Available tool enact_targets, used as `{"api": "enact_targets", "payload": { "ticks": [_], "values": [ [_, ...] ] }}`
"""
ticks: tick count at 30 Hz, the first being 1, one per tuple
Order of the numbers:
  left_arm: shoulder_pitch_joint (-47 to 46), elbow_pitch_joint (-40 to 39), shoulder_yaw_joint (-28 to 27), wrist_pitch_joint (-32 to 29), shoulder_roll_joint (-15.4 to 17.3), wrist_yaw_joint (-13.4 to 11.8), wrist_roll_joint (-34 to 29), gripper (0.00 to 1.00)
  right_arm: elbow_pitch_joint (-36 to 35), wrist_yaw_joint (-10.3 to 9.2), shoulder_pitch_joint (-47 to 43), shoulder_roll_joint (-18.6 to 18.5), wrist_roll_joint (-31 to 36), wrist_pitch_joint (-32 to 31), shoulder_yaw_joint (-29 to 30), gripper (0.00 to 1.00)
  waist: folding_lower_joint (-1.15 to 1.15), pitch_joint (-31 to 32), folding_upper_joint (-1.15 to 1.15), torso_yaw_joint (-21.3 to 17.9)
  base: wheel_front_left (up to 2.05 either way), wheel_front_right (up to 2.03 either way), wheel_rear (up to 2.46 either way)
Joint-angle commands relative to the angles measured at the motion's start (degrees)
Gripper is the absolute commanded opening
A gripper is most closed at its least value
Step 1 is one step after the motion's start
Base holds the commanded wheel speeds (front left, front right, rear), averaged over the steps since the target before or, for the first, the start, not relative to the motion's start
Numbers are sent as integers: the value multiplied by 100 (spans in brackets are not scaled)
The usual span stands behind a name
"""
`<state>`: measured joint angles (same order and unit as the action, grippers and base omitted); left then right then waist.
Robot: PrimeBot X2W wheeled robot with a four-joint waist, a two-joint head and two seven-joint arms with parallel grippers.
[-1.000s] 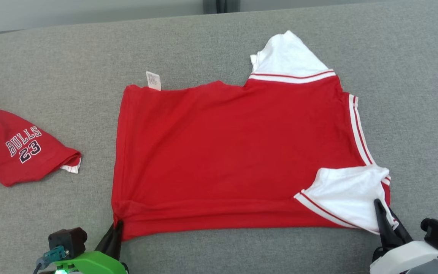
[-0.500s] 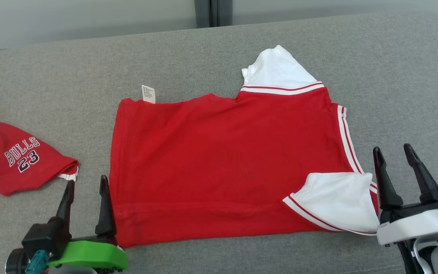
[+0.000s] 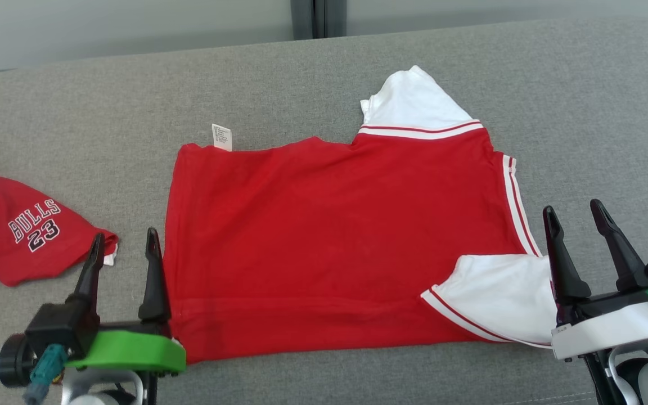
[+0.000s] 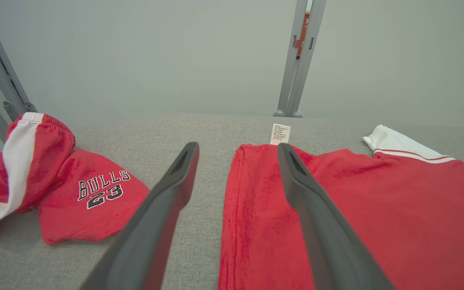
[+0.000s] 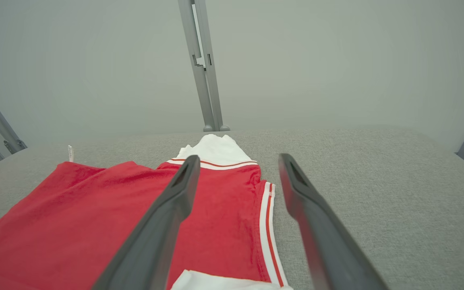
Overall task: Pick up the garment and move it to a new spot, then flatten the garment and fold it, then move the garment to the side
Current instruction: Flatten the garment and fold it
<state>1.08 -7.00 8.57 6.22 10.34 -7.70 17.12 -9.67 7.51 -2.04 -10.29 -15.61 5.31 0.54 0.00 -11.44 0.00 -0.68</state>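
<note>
Well, my left gripper (image 3: 124, 233) and right gripper (image 3: 572, 206) both stand spread, holding nothing. The soft red garment (image 3: 329, 242) lies flat between them on the grey woven surface (image 3: 133, 101). It has white sleeves with striped cuffs, the near one partly hidden behind my right fingers. Left of my left gripper, a crumpled red piece (image 3: 26, 236) lettered BULLS 23 is cut off.

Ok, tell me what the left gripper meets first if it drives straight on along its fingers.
Likely the grey wall behind the table: the left gripper points level, one finger over cloth, the other over the grey surface. Height above them is unclear.
</note>
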Motion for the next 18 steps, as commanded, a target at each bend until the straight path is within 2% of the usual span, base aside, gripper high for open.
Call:
{"api": "enact_targets", "payload": {
  "ticks": [1,7,12,18],
  "values": [
    [-286,-28,-3,-69,92,72,41,100,-52,-5,21,18,-16,-8,5,100,0,-131,0,37,0,0,0],
    [-1750,375,146,-926,383,660,346,100,-158,-5,232,26,-12,-44,-50,100,0,-650,0,53,0,0,0],
    [-2948,1533,329,-1898,567,1144,697,100,-72,-5,493,33,-34,34,-235,100,0,-1053,0,-146,0,0,0],
    [-3886,3121,477,-2280,704,1412,967,100,155,-4,752,69,-84,174,-415,100,0,-1413,0,-392,0,0,0]
  ]
}}
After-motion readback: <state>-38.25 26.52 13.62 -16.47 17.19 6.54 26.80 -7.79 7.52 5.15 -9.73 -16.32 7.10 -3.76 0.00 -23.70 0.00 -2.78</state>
